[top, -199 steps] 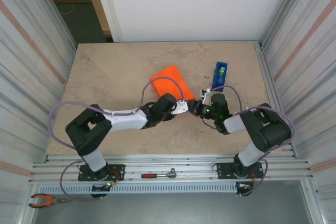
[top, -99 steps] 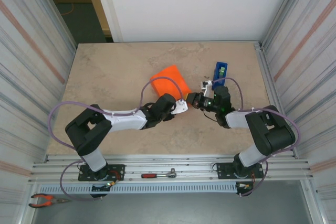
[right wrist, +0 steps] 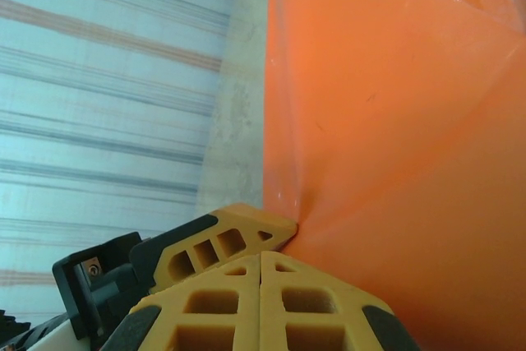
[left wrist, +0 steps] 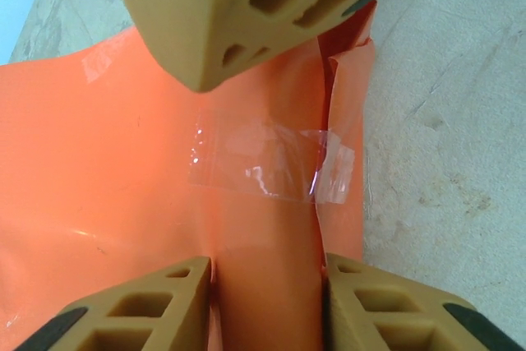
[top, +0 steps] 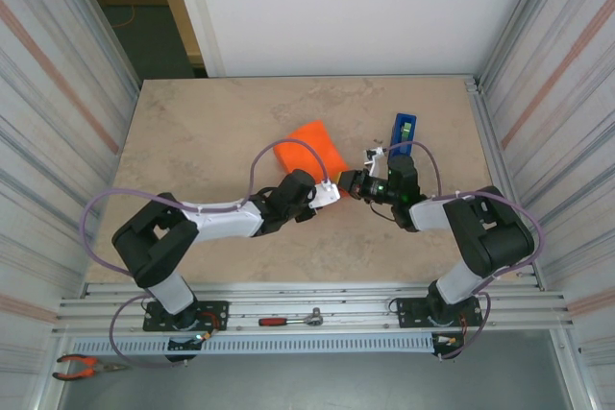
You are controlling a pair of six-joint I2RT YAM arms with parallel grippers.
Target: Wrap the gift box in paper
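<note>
Jaws pressed together on right gripper [right wrist: 261, 254], left gripper [left wrist: 265, 279] parted astride the paper [left wrist: 99, 162] — clear tape [left wrist: 263, 166] in left wrist view.

Paper [left wrist: 99, 170]: thin orange sheet, smooth, faint sheen, soft creases.
Tape strip [left wrist: 271, 162]: clear film, glossy, wrinkled at one end.
Table [left wrist: 444, 121]: stone-look top, matt, mottled beige, finely pitted.
Gripper fingers [right wrist: 222, 244]: tan moulded plastic, matt; black ends.
Side walls [top: 58, 122]: ribbed metal, dull.

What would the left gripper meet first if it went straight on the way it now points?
The paper, at its taped seam just ahead of the left gripper; the right gripper, shut, seems to sit beyond, depth unclear.
</note>
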